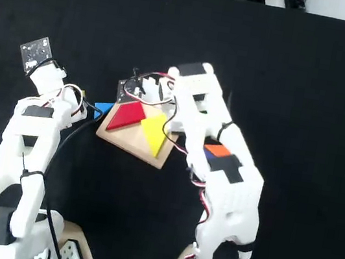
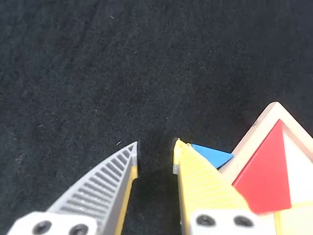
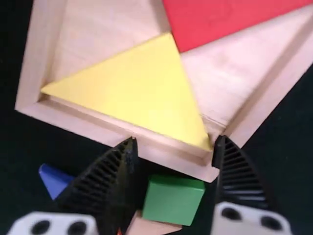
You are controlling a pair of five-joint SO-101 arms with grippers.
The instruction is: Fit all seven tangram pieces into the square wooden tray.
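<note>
Beside the tray (image 3: 29, 73), right gripper (image 3: 175, 141) gapes around a green square (image 3: 173, 198), left gripper (image 2: 156, 143) beside a blue piece (image 2: 212, 155).

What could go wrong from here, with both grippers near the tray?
1. The open right gripper straddles the green square beside the tray rim; closing may catch the rim and shift the tray.
2. The light blue piece lies by the tray's edge, next to the left gripper's yellow finger; a grasp could push it away.

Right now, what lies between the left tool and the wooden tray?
A blue piece, on the cloth between left tool and tray, seen in the left wrist view.
</note>
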